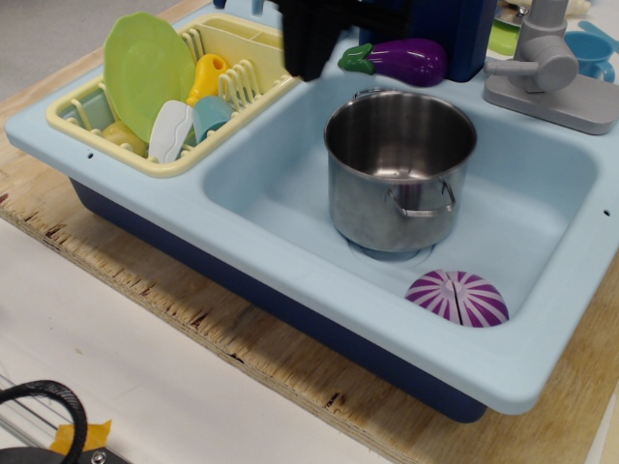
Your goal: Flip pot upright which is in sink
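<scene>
Sink (290, 290) rests on the counter (145, 358); pot (398, 174) stands upright in the basin over the drain, mouth up; pincer (311, 43) sits above the rear rim, clear of the pot, its state indeterminate; risk: a descending arm clips the rim, toppling the pot.

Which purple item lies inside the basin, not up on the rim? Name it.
The purple-and-white striped dome, resting on the light-blue sink's basin floor beside the shiny steel pot. The other one, a glossy purple toy eggplant, lies on the sink's back ledge.
</scene>
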Tool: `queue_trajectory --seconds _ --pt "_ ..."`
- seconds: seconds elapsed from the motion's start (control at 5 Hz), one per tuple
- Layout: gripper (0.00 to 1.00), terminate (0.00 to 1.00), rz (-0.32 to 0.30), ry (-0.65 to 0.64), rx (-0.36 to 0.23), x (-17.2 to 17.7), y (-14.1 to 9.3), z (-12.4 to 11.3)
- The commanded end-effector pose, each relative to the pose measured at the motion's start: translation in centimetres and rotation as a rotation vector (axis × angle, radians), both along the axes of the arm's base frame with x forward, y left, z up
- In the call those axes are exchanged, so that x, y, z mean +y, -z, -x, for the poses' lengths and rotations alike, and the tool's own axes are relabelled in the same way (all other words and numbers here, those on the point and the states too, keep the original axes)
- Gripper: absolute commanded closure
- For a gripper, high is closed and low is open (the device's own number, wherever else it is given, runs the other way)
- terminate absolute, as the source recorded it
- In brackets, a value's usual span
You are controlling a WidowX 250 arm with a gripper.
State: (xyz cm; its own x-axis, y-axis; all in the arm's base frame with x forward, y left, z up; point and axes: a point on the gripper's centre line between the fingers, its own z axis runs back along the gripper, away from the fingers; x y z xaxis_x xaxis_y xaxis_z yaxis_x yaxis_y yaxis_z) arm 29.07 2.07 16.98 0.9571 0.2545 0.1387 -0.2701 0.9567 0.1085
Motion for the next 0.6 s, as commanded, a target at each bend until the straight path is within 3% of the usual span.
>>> queue_trajectory --seconds 0.0,0.2,0.4 --pt "0.00 0.00 0.127 -0.013 0.004 0.66 0.34 -0.17" --pt "0.00 0.00 0.127 -0.013 0.004 0.66 0.34 -0.17" --pt "0.00 1.00 0.127 -0.013 0.004 0.66 0.34 -0.17"
